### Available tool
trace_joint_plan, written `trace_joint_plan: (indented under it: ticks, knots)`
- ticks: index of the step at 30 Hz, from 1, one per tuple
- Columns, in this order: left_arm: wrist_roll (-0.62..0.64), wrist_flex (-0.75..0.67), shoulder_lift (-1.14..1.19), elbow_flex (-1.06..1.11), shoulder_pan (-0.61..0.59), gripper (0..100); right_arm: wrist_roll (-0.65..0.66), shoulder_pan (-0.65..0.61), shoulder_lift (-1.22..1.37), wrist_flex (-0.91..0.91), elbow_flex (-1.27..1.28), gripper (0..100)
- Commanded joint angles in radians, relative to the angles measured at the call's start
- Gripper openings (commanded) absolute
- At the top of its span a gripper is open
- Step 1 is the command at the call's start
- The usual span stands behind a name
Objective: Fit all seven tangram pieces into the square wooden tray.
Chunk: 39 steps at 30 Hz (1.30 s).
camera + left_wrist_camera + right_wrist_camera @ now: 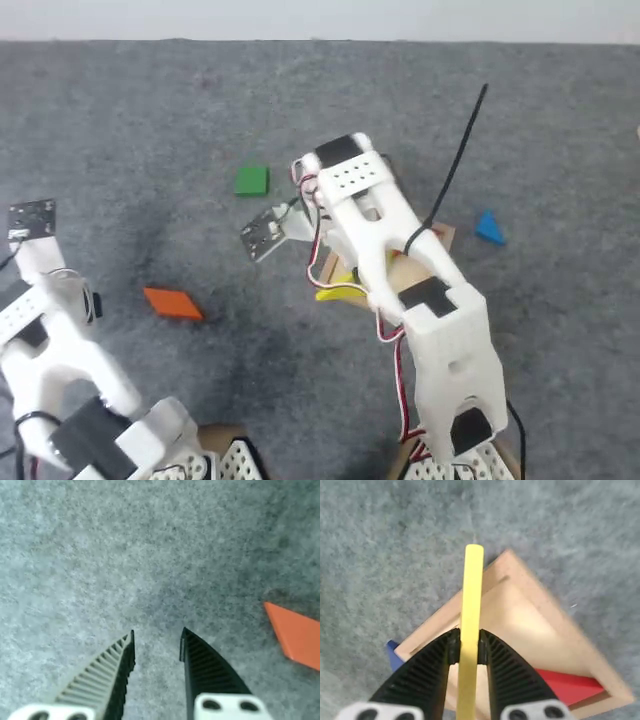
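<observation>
My right gripper [468, 642] is shut on a yellow piece [471, 610], held on edge just above the square wooden tray [520, 572]. A red piece [567, 685] lies inside the tray against one wall. From above, the yellow piece [338, 292] shows under the right arm [385, 215], with the tray [441, 236] mostly hidden beneath it. My left gripper [157, 640] hangs open over bare carpet, with the orange parallelogram [297, 637] off to one side. That orange piece [173, 302] lies left of the tray. A green square [251, 180] lies farther back and a blue triangle [489, 228] lies to the tray's right.
Grey carpet [150, 120] covers the whole table. A blue piece [394, 655] peeks out at the tray's outer edge. The left arm [60, 350] stands at the near left corner. A black cable [455, 160] rises from the right arm.
</observation>
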Motion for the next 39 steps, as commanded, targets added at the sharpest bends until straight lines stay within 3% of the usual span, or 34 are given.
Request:
trace_joint_plan:
  ticks: [1,6,16,24,29,35,39]
  knots:
    - [-0.014,-0.015,-0.043,0.008,-0.003,15,-0.002,-0.028,-0.005,-0.030,-0.044,0.9]
    - [-0.014,-0.015,-0.043,0.010,-0.003,15,-0.055,-0.027,-0.005,-0.064,-0.044,2.4]
    - [-0.014,-0.015,-0.043,0.010,-0.003,15,-0.126,0.002,-0.005,-0.099,-0.044,25.8]
    - [-0.014,-0.015,-0.043,0.010,-0.003,15,-0.127,0.005,-0.005,-0.090,-0.038,26.4]
    - [-0.014,-0.015,-0.043,0.010,-0.003,15,-0.198,-0.035,-0.016,0.002,-0.040,26.3]
    - [-0.014,-0.015,-0.041,0.012,-0.003,15,-0.371,-0.087,-0.025,0.008,-0.077,26.3]
    - [-0.014,-0.015,-0.041,0.012,-0.003,15,-0.572,-0.105,-0.015,0.002,-0.078,26.3]
